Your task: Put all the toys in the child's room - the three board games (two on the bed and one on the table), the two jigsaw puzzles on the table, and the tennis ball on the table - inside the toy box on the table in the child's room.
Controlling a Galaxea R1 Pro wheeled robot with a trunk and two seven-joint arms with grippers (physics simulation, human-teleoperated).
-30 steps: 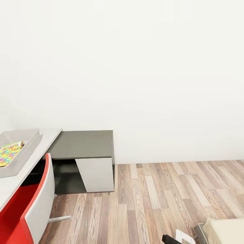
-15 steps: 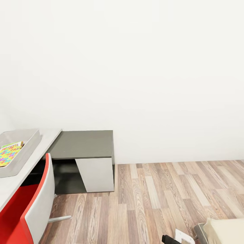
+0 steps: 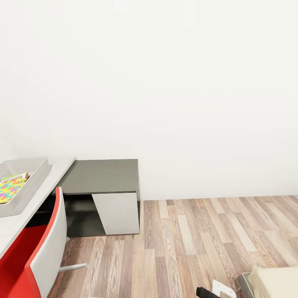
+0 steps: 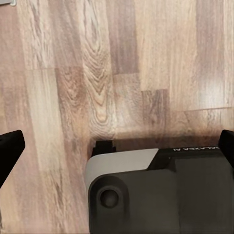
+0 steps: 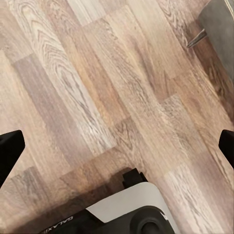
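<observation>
At about nine o'clock in the head view the table runs along the left side, and the toy box sits on it against the picture's edge. Inside the toy box lies a jigsaw puzzle, with a board game partly under its far end. The chair stands at about eight o'clock, before the table and pushed close to it. The cabinet adjoins the table's right end and backs onto the wall, which spans twelve o'clock. The floor stretches from the cabinet rightward. At five o'clock a corner of the bed meets the lower edge.
</observation>
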